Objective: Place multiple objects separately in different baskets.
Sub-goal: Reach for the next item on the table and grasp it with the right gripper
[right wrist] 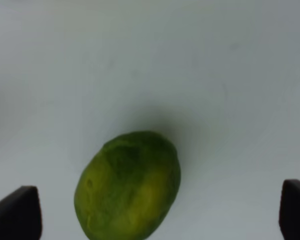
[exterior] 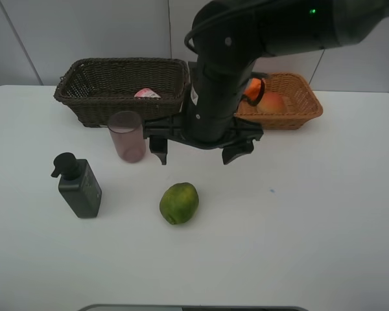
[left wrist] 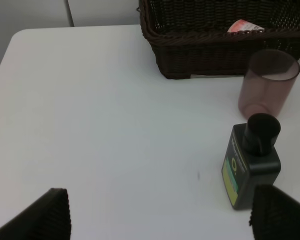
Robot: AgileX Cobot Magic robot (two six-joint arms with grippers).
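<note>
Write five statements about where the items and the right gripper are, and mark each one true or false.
1. The green fruit lies on the table. True.
2. The pink cup stands inside the dark basket. False: it stands on the table, in front of that basket.
3. The right gripper is shut on the green fruit. False: it is open above the table, and the fruit lies free.
4. The pump bottle stands outside both baskets. True.
5. The light basket holds nothing. False: a mango lies in it.
</note>
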